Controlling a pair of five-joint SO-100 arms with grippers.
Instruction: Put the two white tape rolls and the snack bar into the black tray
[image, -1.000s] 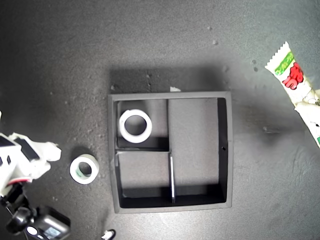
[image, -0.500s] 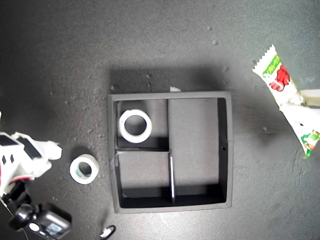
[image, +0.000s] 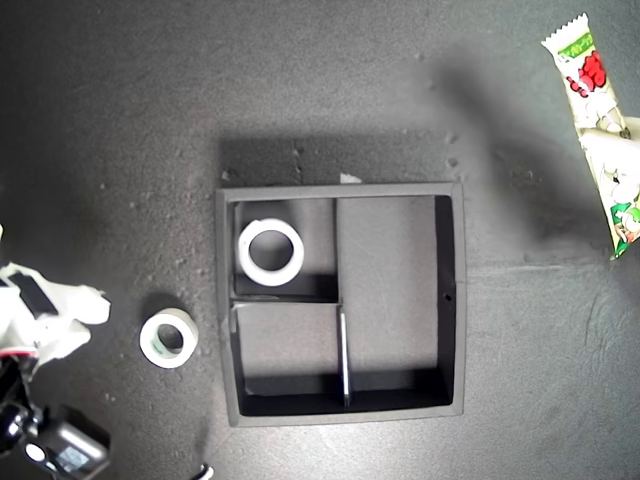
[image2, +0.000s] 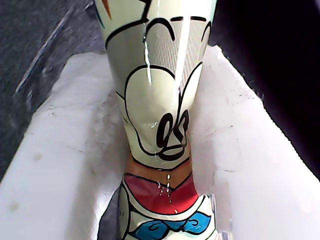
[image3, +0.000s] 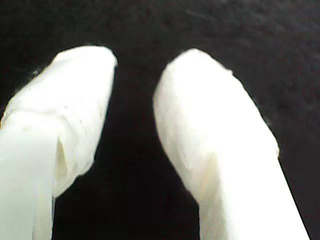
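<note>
— What's nearest, at the exterior view's lower left?

— An arm with the second pincer. Its white-wrapped jaws stand apart, with only dark tabletop showing in the gap. It has hold of nothing.

— And just beyond it?

— The tape roll with the greenish rim. It lies flat on the tabletop, near the tray but outside its left wall as the exterior view shows it, not touching.

— The tray itself?

— It sits mid-scene. The plain white roll lies flat in the far small section on the exterior view's left. The near small section and the long section on the right hold nothing.

— Where's the snack bar?

— The bar is farthest off, at the exterior view's upper right, well apart from the tray and angled along that edge. The first pincer is clamped on it partway along, white pads pressed to both sides of the wrapper. Whether the bar touches the tabletop, I cannot tell.
</note>
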